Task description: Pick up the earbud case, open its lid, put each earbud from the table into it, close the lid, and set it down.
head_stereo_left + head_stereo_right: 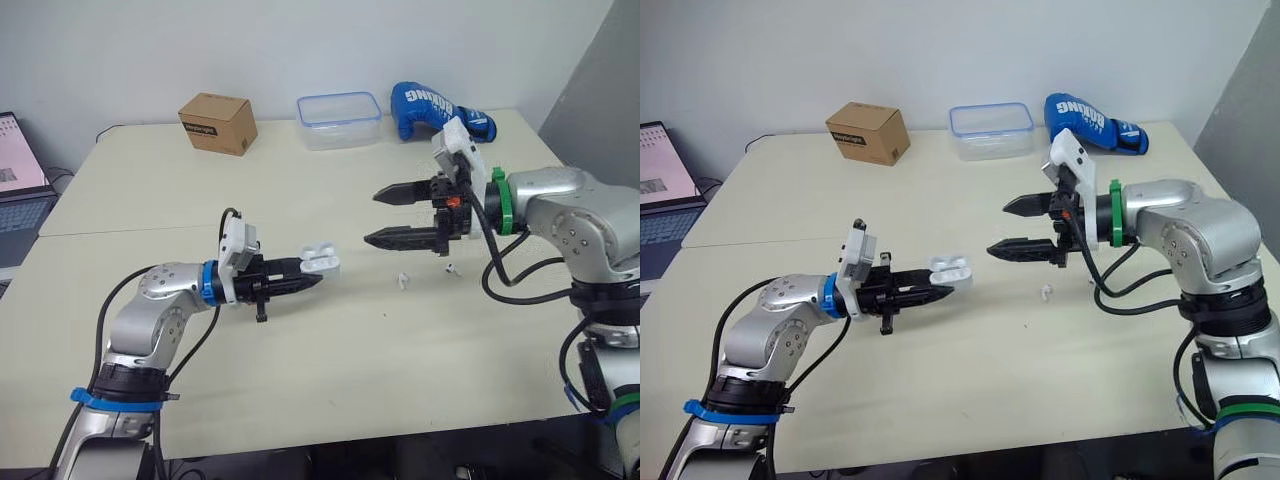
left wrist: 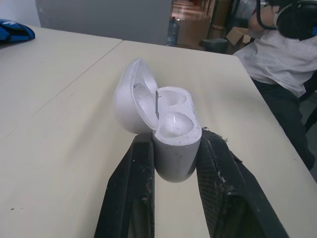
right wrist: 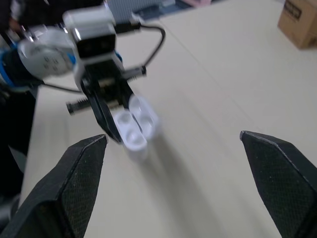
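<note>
Left claw: clamped tight on the lower body of the case, one finger on each side, holding it off the table.
Earbud case: lid stood open. The left wrist view looked straight into both sockets, and both were empty!
Right claw: fingers spread wide, nothing between them, aimed at the case and well apart from it.
Earbuds: two tiny white pieces lay on the table, one below the right claw's fingers, the other below its wrist.
Right wrist view: the case's open sockets faced this claw.

laptop cut off by the left edge, earbud on the desk too small to tell its pose, earbud case base hidden between left claw fingers, person cropped at the edge
</note>
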